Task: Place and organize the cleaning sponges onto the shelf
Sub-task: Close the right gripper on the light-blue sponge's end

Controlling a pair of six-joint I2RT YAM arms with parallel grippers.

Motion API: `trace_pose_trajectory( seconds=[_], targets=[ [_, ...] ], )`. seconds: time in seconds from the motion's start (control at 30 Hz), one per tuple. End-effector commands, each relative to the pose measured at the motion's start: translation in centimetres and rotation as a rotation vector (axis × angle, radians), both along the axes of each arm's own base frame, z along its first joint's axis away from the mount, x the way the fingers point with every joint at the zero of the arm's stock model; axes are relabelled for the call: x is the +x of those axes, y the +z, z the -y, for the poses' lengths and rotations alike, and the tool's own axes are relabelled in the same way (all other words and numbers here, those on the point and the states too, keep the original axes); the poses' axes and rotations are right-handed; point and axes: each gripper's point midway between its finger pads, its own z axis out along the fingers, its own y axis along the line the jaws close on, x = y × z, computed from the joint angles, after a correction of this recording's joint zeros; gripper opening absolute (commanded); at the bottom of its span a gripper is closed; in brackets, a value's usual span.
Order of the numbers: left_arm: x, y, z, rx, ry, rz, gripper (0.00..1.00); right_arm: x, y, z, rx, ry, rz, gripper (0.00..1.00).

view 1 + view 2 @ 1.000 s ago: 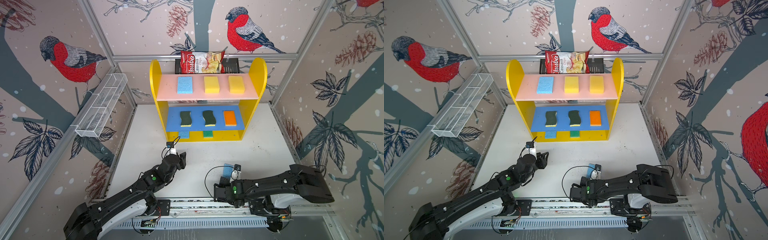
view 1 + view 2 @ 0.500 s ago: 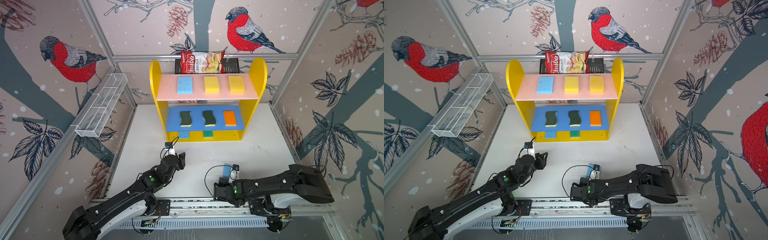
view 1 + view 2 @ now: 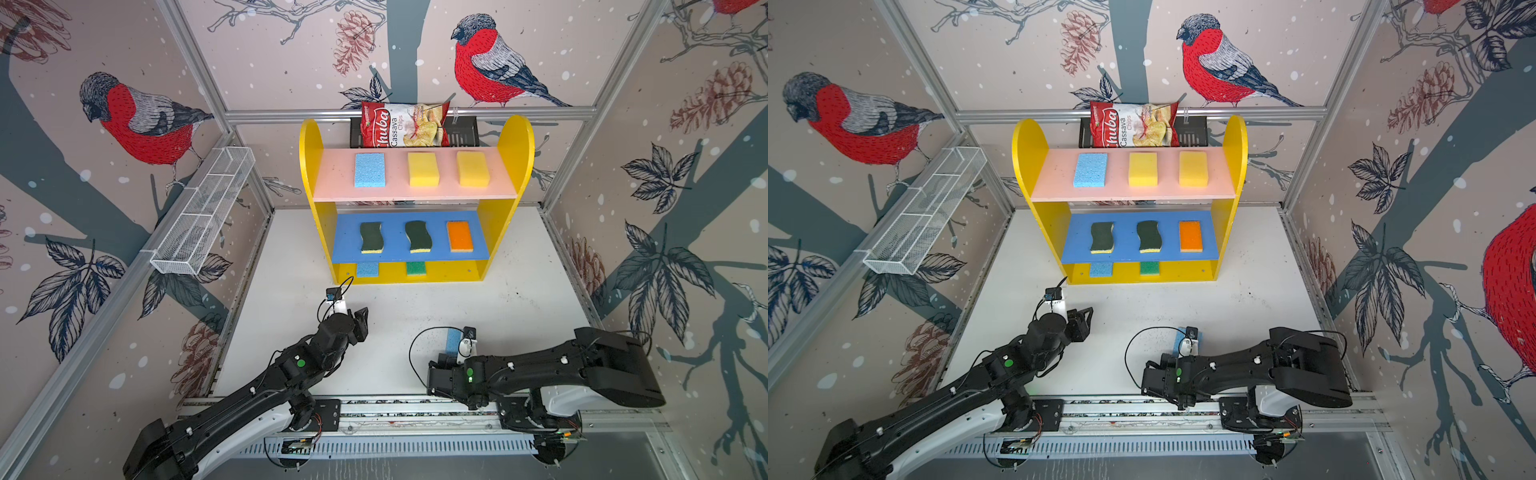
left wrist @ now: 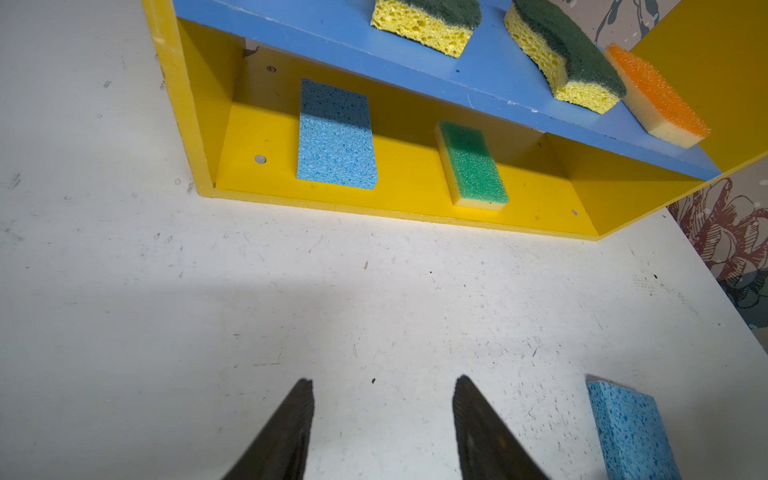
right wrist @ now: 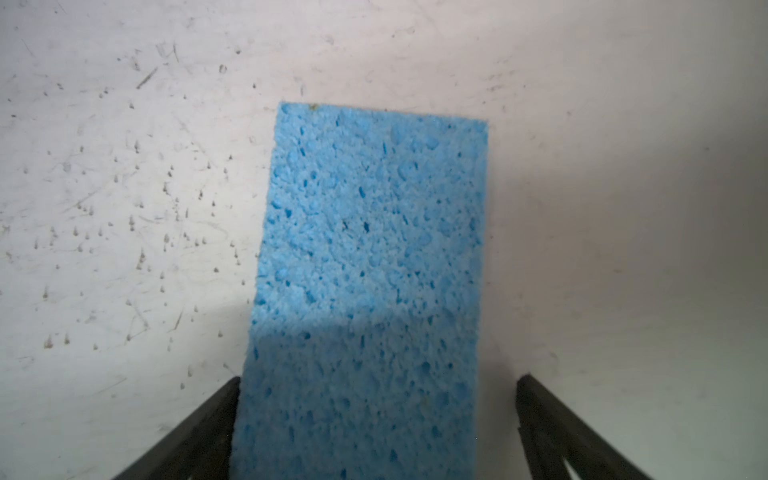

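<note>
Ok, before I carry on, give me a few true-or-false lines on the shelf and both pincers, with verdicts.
1. The pink top board holds one light blue sponge and two yellow sponges. True.
2. The yellow base holds a second light blue sponge and a bright green sponge. True.
3. The orange sponge lies on the yellow base. False: it lies on the blue middle board, beside two dark-green wavy sponges.
4. The left pincer grips a sponge. False: it is open and empty over the table.
5. The right pincer stands open around a third light blue sponge on the table. True.
</note>
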Motion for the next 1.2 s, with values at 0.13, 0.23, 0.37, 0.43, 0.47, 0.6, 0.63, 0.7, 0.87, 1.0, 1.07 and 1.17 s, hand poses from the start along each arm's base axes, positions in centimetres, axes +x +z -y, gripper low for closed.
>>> trace_pose_trajectory(
  seconds=[0.13, 0.23, 0.37, 0.43, 0.47, 0.6, 0.63, 0.7, 0.87, 1.0, 1.07, 1.17],
  targets=[
    [0.0, 0.0, 0.0, -0.040, 0.014, 0.008, 0.55, -1.2, -1.1, 0.4, 0.030, -0.002, -0.080, 0.98],
    [-0.1, 0.0, 0.0, -0.055, 0.014, 0.010, 0.55, -1.4, -1.2, 0.7, 0.031, 0.001, -0.090, 0.96],
    [-0.3, -0.3, -0.2, -0.067, 0.022, 0.000, 0.55, -1.6, -1.3, 1.1, 0.031, -0.004, -0.100, 0.95],
    [-0.5, -0.4, -0.4, -0.075, 0.025, -0.004, 0.55, -1.7, -1.3, 1.4, 0.019, -0.007, -0.100, 0.95],
    [-0.6, -0.5, -0.5, -0.077, 0.027, -0.005, 0.55, -1.7, -1.2, 1.6, 0.013, -0.009, -0.100, 0.95],
    [-0.9, -0.4, -1.0, -0.096, 0.042, 0.003, 0.55, -1.7, -1.2, 1.9, -0.009, -0.006, -0.104, 0.95],
    [-1.0, -0.3, -1.2, -0.101, 0.049, 0.007, 0.55, -1.8, -1.2, 2.0, -0.017, -0.003, -0.108, 0.95],
    [-1.1, -0.3, -1.5, -0.112, 0.056, 0.011, 0.55, -1.9, -1.2, 2.4, -0.036, -0.003, -0.114, 0.95],
    [-1.4, -0.8, -1.9, -0.134, 0.071, 0.007, 0.55, -1.9, -0.9, 2.3, -0.052, 0.015, -0.106, 0.95],
    [-1.6, -1.2, -1.9, -0.143, 0.073, -0.005, 0.55, -1.8, -0.9, 1.8, -0.037, 0.036, -0.097, 0.94],
    [-1.6, -1.4, -1.9, -0.146, 0.073, -0.012, 0.54, -1.8, -0.9, 1.5, -0.030, 0.053, -0.097, 0.92],
    [-1.6, -1.7, -1.7, -0.158, 0.071, -0.018, 0.54, -1.9, -0.8, 1.4, -0.042, 0.055, -0.094, 0.91]
  ],
)
